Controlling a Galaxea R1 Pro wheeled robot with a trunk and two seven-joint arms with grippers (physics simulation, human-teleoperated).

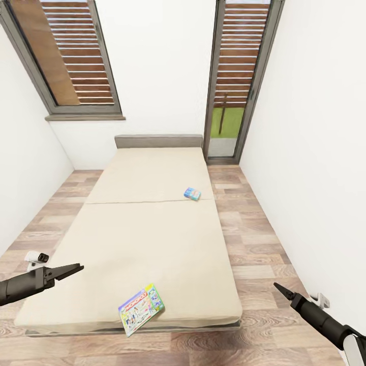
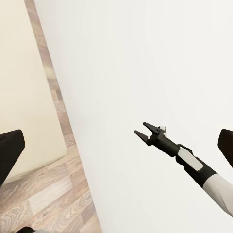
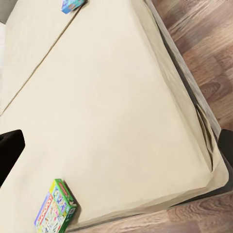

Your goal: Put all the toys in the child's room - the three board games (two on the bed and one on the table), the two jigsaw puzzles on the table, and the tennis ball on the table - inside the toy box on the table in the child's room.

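Two board games lie on the beige bed. A green one with a colourful cover rests at the near edge, slightly overhanging it; it is also in the right wrist view. A small blue one sits near the bed's right side by the mattress seam, and appears again in the right wrist view. My left gripper hangs open over the bed's near left part, holding nothing. My right gripper is open and empty over the floor right of the bed, and is visible in the left wrist view. The table and toy box are out of view.
Wood floor runs along both sides of the bed. White walls stand close on the left and right. A slatted window and a tall glass door are at the far end behind the grey headboard.
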